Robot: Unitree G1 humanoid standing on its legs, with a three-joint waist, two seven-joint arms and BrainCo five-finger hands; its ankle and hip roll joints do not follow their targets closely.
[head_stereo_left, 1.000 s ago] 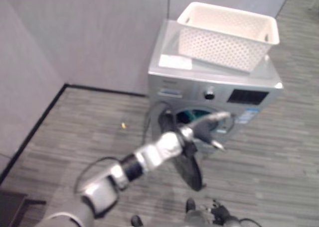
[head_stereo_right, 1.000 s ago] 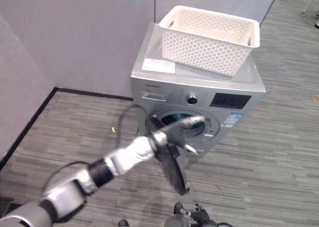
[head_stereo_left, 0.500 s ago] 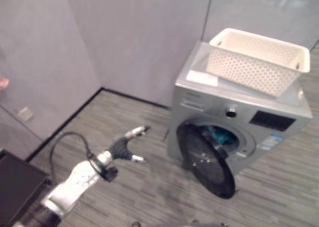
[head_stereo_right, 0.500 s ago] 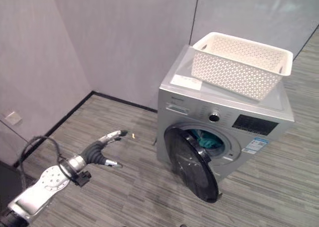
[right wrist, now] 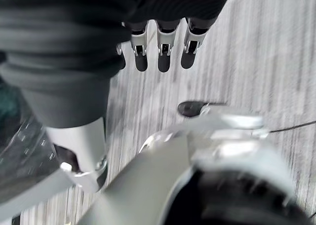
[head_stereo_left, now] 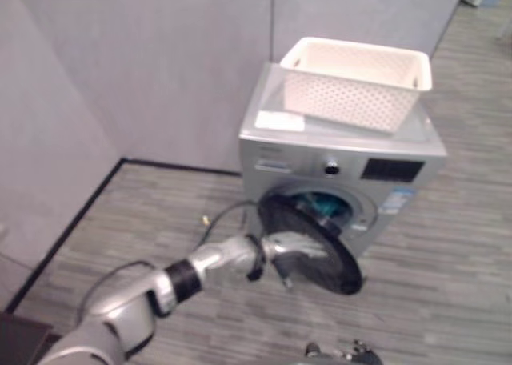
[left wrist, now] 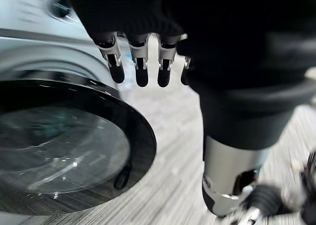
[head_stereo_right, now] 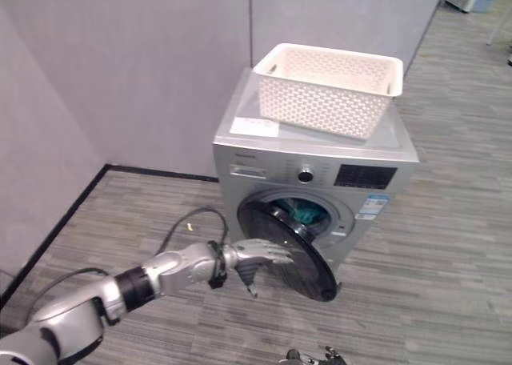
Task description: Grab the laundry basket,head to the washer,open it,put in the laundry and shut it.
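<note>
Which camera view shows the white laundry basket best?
The right eye view: the whole laundry basket is seen standing on top of the washer. The left eye view shows it nearly as well. The wrist views look at the washer door and the floor instead.

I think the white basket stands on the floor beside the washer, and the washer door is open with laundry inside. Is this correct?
Not quite. The white basket stands on top of the washer, as the right eye view shows. The rest holds: the door is open, with teal laundry inside the drum.

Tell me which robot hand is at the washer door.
The left robot hand, fingers straight against the open washer door; the right robot hand hangs over floor.
</note>
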